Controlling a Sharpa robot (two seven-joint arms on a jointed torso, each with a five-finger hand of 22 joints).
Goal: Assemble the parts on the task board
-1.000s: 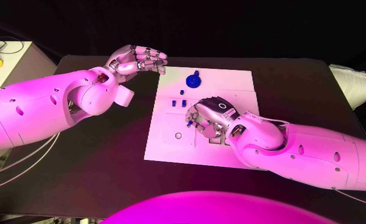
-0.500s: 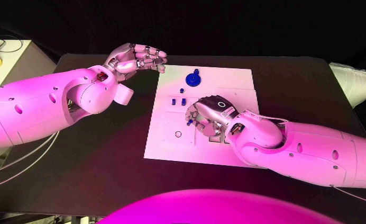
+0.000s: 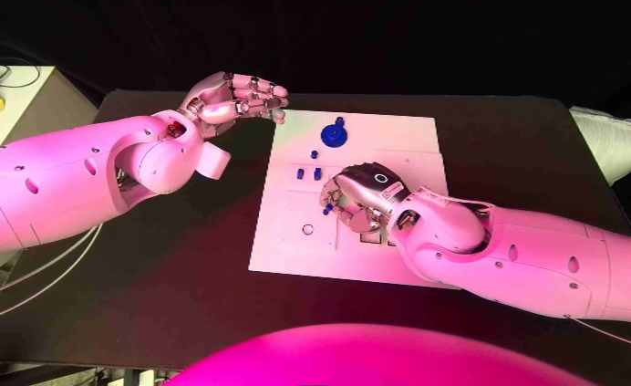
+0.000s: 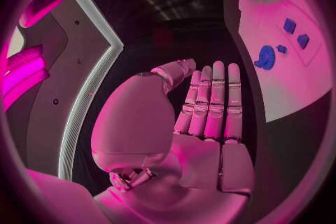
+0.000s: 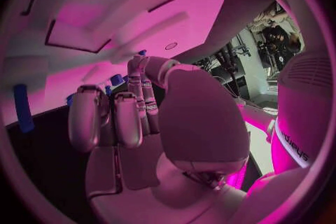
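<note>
The white task board (image 3: 395,144) lies mid-table. A blue gear (image 3: 334,138) stands near its far edge, and the left wrist view shows this gear (image 4: 266,57) too. Two small blue parts (image 3: 308,174) sit side by side below a third (image 3: 315,157). My right hand (image 3: 362,194) hovers low over the board's middle, fingers curled down, and a small blue part (image 3: 327,208) shows at its fingertips, apparently pinched. My left hand (image 3: 237,101) hangs off the board's far left corner; in its wrist view the fingers (image 4: 212,101) lie straight and together, holding nothing.
A small ring mark (image 3: 308,230) and shallow recesses (image 3: 371,240) lie on the board's near half. A pale box (image 3: 26,99) stands at the table's left edge and a white object (image 3: 598,144) at its right edge. Black table surrounds the board.
My right hand has stayed in place over the board, still pinching the small blue part. The left hand has barely moved.
</note>
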